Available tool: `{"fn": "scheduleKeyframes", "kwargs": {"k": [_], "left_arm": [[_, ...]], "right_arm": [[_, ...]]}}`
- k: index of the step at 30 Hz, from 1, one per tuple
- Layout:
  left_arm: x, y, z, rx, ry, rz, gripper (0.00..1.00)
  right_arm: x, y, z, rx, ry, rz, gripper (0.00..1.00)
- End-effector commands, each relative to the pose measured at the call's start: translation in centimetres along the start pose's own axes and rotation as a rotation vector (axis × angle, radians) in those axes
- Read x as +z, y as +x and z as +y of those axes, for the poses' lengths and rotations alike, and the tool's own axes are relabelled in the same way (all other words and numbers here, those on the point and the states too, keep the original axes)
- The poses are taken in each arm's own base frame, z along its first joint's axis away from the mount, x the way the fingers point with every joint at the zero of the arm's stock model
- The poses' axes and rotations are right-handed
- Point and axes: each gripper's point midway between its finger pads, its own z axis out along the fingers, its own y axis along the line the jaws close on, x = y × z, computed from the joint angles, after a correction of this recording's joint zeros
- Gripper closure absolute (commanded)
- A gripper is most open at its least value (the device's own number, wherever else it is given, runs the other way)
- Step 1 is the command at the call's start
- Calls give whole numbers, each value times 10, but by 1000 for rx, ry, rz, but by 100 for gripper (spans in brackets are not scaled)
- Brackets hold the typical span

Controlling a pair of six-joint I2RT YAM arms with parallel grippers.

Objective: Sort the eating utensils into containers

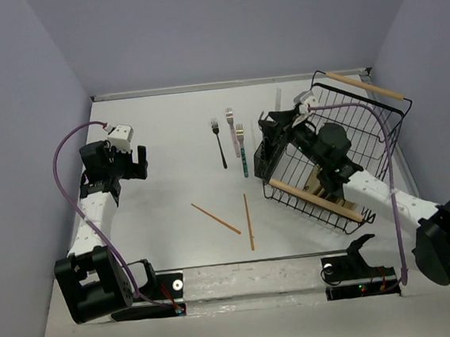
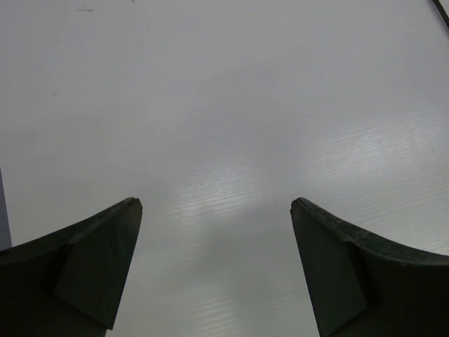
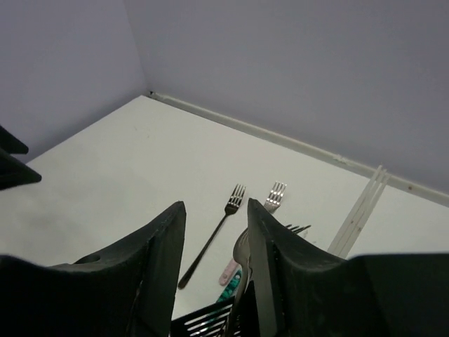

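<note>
My right gripper hangs over the small black slotted holder, jaws apart. A silver spoon stands in the holder and leans by the inner face of the right-hand finger; nothing spans the gap. A black fork, a pink-handled fork and a teal-handled fork lie on the table left of the holder. Two brown chopsticks lie nearer the front. Pale chopsticks lie near the back wall. My left gripper is open over bare table.
A big black wire rack with wooden handles sits tilted at the right, right behind the holder, with my right arm reaching across it. The walls close the table at the back and both sides.
</note>
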Motion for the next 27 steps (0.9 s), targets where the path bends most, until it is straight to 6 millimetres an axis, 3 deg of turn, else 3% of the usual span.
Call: {"fn": "scheduleKeyframes", "kwargs": {"k": [1,2,4,7,8,10,12,13,18,20,22,23,26,27], "left_arm": [[-2,-10,1,23,0,-45,1],[-2,-10,2,23,-2,-45,1],[-2,-10,1,24,1,-46,1],[-4,-10,3,26,-9,-48,1],[-5,-9,2,26,-10,-46,1],[-6,-9,2,28,-11,-50,1],[-7,-10,1,31,-11,-54,1],[-7,-9,2,31,-12,-53,1],[-8,-9,0,31,-5,-55,1],[-8,-9,-2,30,4,-57,1],[-8,-9,-2,29,6,-57,1],[-8,-9,-2,29,6,-57,1],[-9,-9,-2,33,4,-58,1],[-9,-9,-2,36,1,-58,1]], "right_arm": [[3,-73,7,50,87,38,57],[-2,-58,12,53,112,139,58],[-1,-55,17,36,203,205,58],[-15,-25,74,12,182,435,58],[-19,-15,78,15,214,484,59],[-30,26,97,38,230,634,60],[-40,47,126,50,192,713,60],[-49,71,135,62,203,792,60],[-77,129,174,38,178,991,59],[-77,152,193,-18,100,1038,59],[-71,157,216,-78,-20,1054,57],[-71,174,228,-105,-62,1090,54],[-60,188,244,-149,-150,1109,41],[-58,206,240,-130,-160,1166,41]]}}
